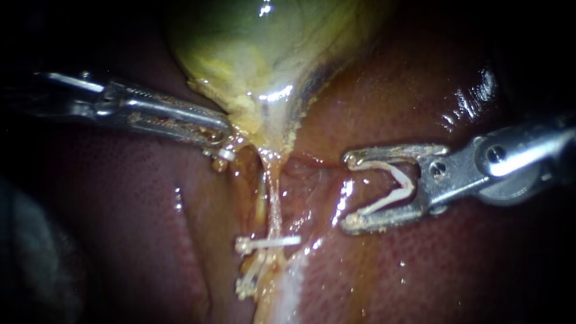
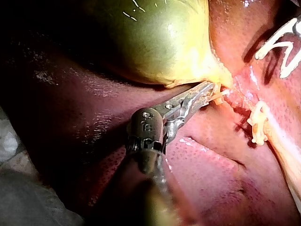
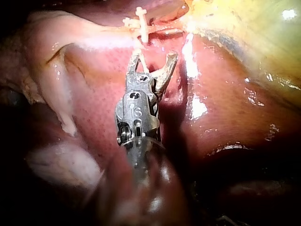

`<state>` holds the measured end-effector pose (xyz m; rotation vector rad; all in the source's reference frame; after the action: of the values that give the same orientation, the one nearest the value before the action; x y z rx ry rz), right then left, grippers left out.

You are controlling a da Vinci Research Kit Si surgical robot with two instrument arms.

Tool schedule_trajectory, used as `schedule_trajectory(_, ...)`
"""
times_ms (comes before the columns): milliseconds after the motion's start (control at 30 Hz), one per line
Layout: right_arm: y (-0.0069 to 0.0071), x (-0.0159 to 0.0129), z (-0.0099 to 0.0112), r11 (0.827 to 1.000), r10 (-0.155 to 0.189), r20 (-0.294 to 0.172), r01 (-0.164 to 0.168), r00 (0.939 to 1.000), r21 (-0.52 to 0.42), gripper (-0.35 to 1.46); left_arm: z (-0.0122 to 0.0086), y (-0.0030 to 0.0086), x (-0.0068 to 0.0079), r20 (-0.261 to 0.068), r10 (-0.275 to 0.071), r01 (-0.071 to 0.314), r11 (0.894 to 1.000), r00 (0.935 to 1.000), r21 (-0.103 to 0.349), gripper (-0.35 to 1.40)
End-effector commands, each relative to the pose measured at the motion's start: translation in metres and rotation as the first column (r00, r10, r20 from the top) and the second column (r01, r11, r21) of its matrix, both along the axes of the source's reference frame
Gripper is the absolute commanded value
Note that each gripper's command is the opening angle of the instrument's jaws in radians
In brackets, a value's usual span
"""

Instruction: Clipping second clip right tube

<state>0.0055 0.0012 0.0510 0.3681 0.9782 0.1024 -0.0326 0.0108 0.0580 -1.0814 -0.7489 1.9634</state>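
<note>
The yellow-green gallbladder [image 1: 264,42] narrows to a thin pale tube [image 1: 274,201] running down over the liver [image 1: 420,276]. Two white clips [image 1: 267,243] [image 1: 248,281] sit on the strands lower down. My left instrument [image 1: 223,143] comes in from the left, its jaws shut on the tissue at the gallbladder's neck [image 2: 221,92]. My right instrument [image 1: 351,192] stands to the right of the tube and apart from it. Its jaws are spread wide and hold an open white V-shaped clip [image 1: 393,183]. In the right wrist view these jaws [image 3: 153,59] point at a clipped strand [image 3: 142,21].
Wet red liver surrounds the tube on both sides, with a fold [image 1: 192,240] left of the clips. A pale strip of tissue [image 1: 288,294] runs below the clips. In the left wrist view the lower clips [image 2: 257,123] lie ahead of the left jaws.
</note>
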Motion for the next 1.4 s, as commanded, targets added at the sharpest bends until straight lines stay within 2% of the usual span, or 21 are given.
schedule_trajectory(33,0.0000,0.0000,0.0000,1.000,0.000,0.000,0.000,1.0000,0.000,0.50,0.0000,0.0000,0.0000,0.001,0.001,-0.001,1.000,1.0000,0.001,-0.35)
schedule_trajectory(200,0.0000,0.0000,0.0000,1.000,0.000,0.000,0.000,1.0000,0.000,0.50,-0.0002,0.0001,0.0003,0.002,0.002,-0.002,1.000,1.0000,0.002,-0.35)
schedule_trajectory(300,0.0000,0.0000,0.0000,1.000,0.000,0.000,0.000,1.0000,0.000,0.50,-0.0009,0.0003,0.0010,0.006,0.006,-0.007,1.000,1.0000,0.006,-0.35)
schedule_trajectory(433,0.0000,0.0000,0.0000,1.000,0.000,0.000,0.000,1.0000,0.000,0.50,-0.0028,0.0008,0.0028,0.005,0.003,-0.003,1.000,1.0000,0.008,-0.35)
schedule_trajectory(567,0.0000,0.0000,0.0000,1.000,0.001,0.000,-0.001,1.0000,0.000,0.50,-0.0057,0.0015,0.0052,-0.006,-0.012,0.012,1.000,0.9999,0.008,-0.35)
schedule_trajectory(700,0.0001,0.0001,-0.0001,1.000,0.001,0.000,-0.001,1.0000,0.001,0.50,-0.0078,0.0019,0.0065,-0.006,-0.031,0.031,0.999,0.9995,0.009,-0.35)
schedule_trajectory(867,0.0002,0.0003,-0.0003,1.000,0.005,-0.004,-0.005,1.0000,0.003,0.50,-0.0080,0.0019,0.0065,-0.005,-0.034,0.034,0.999,0.9994,0.009,-0.35)
schedule_trajectory(1067,0.0001,0.0020,-0.0006,0.997,0.041,-0.025,-0.039,0.9989,0.074,0.50,-0.0080,0.0018,0.0065,-0.006,-0.035,0.035,0.999,0.9994,0.008,-0.35)
schedule_trajectory(1200,0.0001,0.0038,-0.0007,0.989,0.076,-0.055,-0.068,0.9956,0.135,0.50,-0.0080,0.0018,0.0064,-0.006,-0.035,0.035,0.999,0.9994,0.008,-0.35)
schedule_trajectory(1400,0.0000,0.0065,-0.0004,0.973,0.091,-0.059,-0.076,0.9941,0.219,0.49,-0.0080,0.0017,0.0062,-0.007,-0.037,0.037,0.999,0.9993,0.008,-0.35)
